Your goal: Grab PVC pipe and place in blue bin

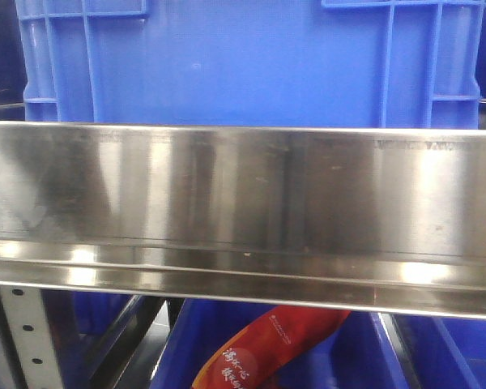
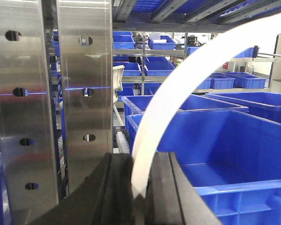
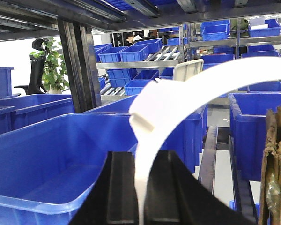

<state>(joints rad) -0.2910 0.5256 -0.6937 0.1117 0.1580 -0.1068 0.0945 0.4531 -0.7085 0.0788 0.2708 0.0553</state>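
At the near edge of the left wrist view, the left gripper (image 2: 141,164) shows two matte black fingers. They stand close together, with a smooth, flat white strap (image 2: 171,93) filling the gap and touching both. The strap arcs up and away to the right.

To the left stand two brushed steel uprights (image 2: 23,117). The left one has four oval slots and the right one three. A large blue bin (image 2: 253,140) of moulded plastic sits to the right, open-topped.

The right gripper (image 3: 145,161) is set the same way. Its two black fingers close on a second view of a white strap (image 3: 201,89), which ends in a stepped tab. I cannot tell whether this is the same strap. Torn brown cardboard (image 3: 276,159) stands at the right.

In the front view, one reflective steel rail (image 1: 243,186) spans the frame. There is a ribbed blue crate (image 1: 251,65) above it and a glossy red packet (image 1: 267,348) below.

The PVC pipe cannot be identified in any view.
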